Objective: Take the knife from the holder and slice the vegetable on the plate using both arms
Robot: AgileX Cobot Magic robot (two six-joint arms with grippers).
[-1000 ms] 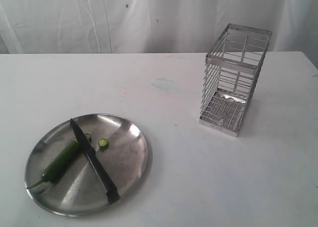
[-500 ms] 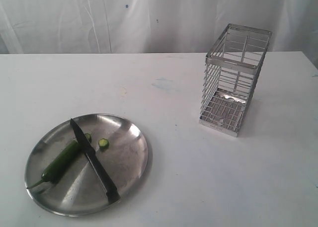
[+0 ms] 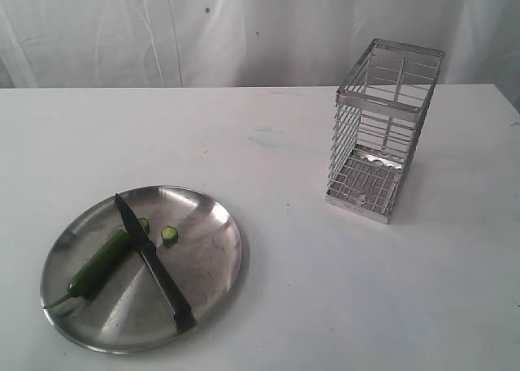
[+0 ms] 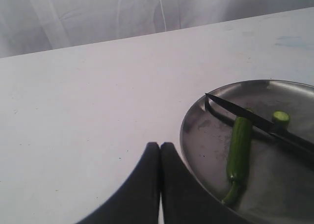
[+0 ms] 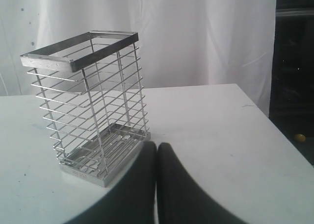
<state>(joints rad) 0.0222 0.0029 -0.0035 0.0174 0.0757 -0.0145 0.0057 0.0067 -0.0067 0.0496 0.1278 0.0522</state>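
On the plate lies the knife, its blade across the pepper, two cut slices beside it. Well apart stands the wire basket, nothing between. My left gripper and right gripper are pressed together, holding nothing.

1 knife, 1 plate, 1 holder, 1 chili, 2 slices

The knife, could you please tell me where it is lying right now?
In the exterior view the knife lies on the plate at lower left, its blade resting across the chili, beside a cut slice.
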